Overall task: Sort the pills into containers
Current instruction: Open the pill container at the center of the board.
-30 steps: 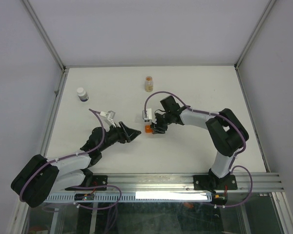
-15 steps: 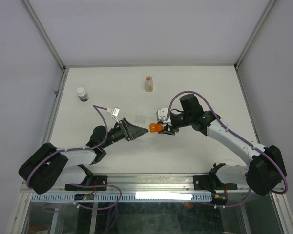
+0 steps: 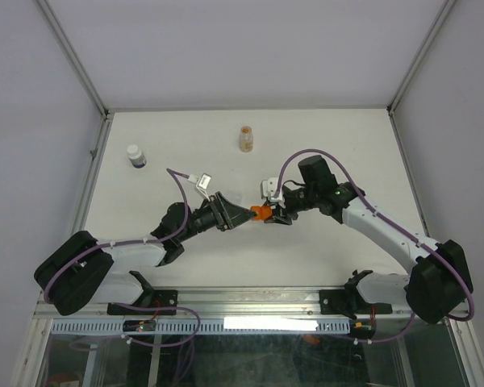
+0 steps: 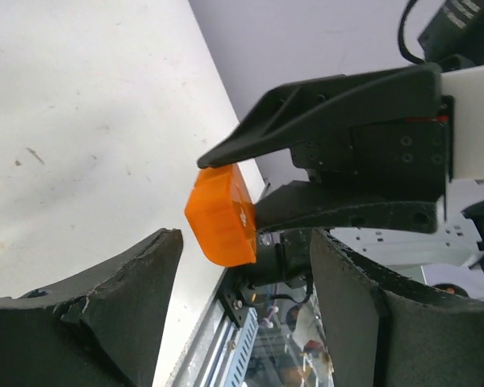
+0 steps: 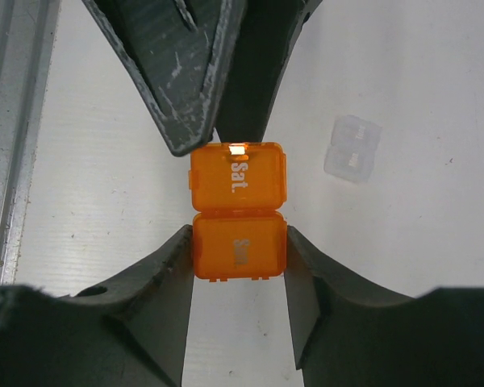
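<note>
**Closing in: your left hand (image 3: 242,215) has reached the orange pill box (image 3: 259,213)**

Half a second ago your left hand stood apart from the box. Now its fingers sit on either side of the box's far half, spread wide and not pinching it. Your right hand (image 3: 269,214) has barely shifted. It is clamped on the near half and holds the box above the counter (image 3: 339,137), near the middle.

The clear vial (image 3: 245,138) stands upright toward the far edge, with an orange-tan mass of pills (image 3: 245,145) in its lower part. The white bottle (image 3: 135,156) with the dark band stands well off to the left, and you cannot see into it. The box is translucent, yet nothing inside it can be made out.

Only your right wrist view lets you read "Sat." on both halves of the box. It also shows a small clear two-cell case (image 5: 352,147) lying on the counter beyond it. Your left wrist view shows the box corner-on, with the right hand's fingers above and below it.
</note>
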Motion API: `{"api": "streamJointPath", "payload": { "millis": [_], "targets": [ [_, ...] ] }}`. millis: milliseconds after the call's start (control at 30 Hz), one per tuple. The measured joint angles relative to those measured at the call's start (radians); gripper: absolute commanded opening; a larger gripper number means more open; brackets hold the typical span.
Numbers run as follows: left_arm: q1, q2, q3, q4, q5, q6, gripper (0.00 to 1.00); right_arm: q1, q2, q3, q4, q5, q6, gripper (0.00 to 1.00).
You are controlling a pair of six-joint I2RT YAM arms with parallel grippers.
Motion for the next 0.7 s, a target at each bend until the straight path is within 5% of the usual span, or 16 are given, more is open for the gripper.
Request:
{"api": "streamJointPath", "payload": {
  "millis": [400,700],
  "targets": [
    [-0.007,0.009,0.028,-0.08,-0.046,0.025,0.57,0.025,0.001,0.0,0.004,-0.006,0.007,0.22],
    [-0.013,0.042,0.038,-0.079,-0.045,0.024,0.24,0.046,0.01,-0.002,0.006,-0.002,0.011,0.22]
  ]
}}
